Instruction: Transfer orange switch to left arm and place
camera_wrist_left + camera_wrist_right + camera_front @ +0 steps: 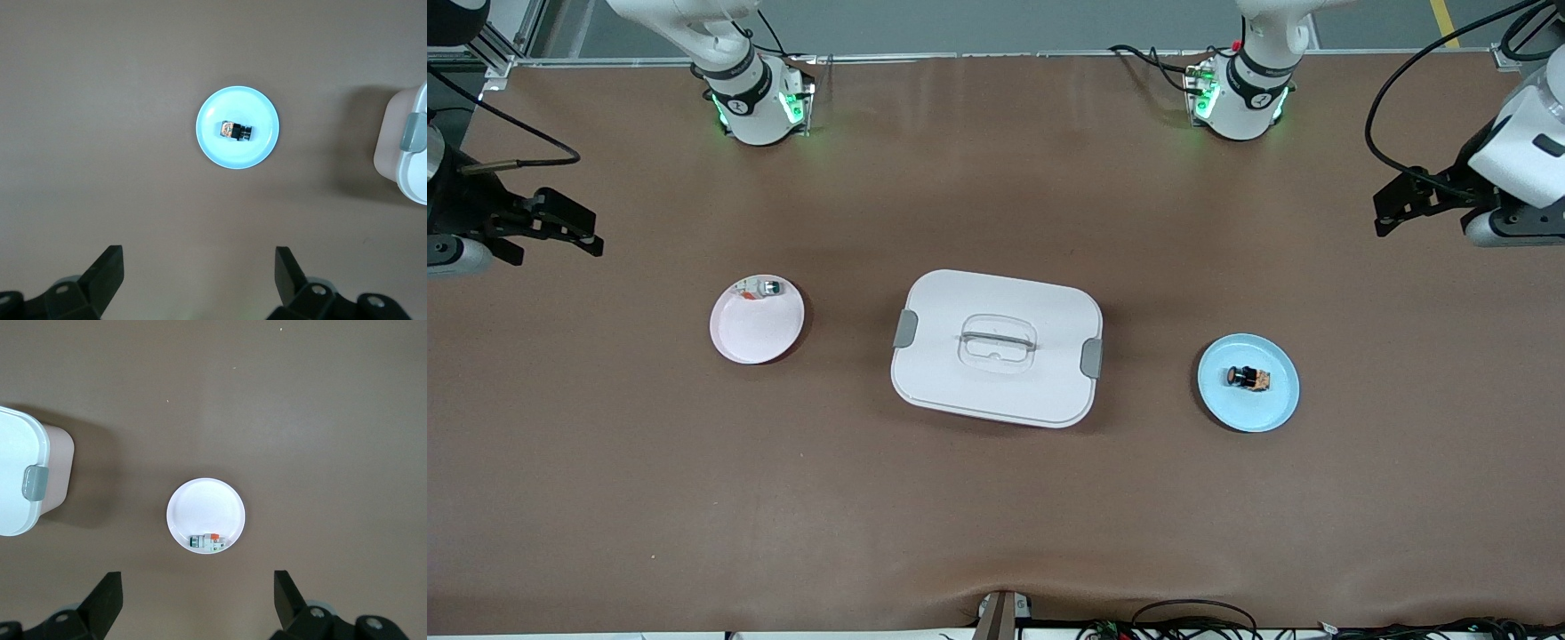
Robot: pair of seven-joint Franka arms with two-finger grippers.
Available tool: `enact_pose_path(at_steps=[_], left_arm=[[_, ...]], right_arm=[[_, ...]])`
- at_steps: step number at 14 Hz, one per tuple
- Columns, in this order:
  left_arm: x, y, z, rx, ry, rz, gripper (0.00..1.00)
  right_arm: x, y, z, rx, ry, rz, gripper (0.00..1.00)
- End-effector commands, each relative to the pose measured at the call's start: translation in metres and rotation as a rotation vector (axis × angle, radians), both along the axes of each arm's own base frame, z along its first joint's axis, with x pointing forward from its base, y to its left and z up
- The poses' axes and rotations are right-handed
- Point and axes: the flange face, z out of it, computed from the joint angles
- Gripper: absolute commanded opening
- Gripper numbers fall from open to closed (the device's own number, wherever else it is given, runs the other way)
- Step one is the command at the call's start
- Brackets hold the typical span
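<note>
The orange switch (1248, 378), black with an orange end, lies on a light blue plate (1272, 411) toward the left arm's end of the table. It also shows in the left wrist view (235, 131) on that plate (255, 150). The white box (960, 373) stands mid-table between the two plates. My left gripper (1383, 212) hangs open and empty over bare table at the left arm's end (199, 273). My right gripper (589, 233) hangs open and empty over bare table at the right arm's end (198, 597).
A pale pink plate (751, 338) holding a small silver-clear part with a red-orange bit (763, 288) sits toward the right arm's end; the right wrist view shows the plate (200, 503) and the part (208, 541). The box's edge shows in both wrist views (407, 143) (20, 480).
</note>
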Motion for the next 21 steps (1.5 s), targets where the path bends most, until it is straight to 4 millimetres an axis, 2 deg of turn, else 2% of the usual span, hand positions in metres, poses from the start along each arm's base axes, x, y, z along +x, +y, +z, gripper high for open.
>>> enact_pose_path(at_steps=[1,10,14,21], left_arm=[[-0.012,0.002,0.015,0.004,-0.009,-0.006,1.0],[-0.023,0.001,0.02,-0.007,0.01,0.003,1.0],[-0.031,0.011,0.02,-0.018,0.014,0.024,1.0],[-0.039,0.007,0.02,-0.047,0.019,0.021,1.0]], right_arm=[[-0.005,-0.001,0.008,0.0,-0.029,0.005,1.0],[-0.005,-0.001,0.007,0.006,-0.027,-0.046,1.0],[-0.005,-0.001,0.007,0.006,-0.025,-0.044,1.0],[-0.005,0.0,0.007,0.006,-0.029,-0.041,1.0]])
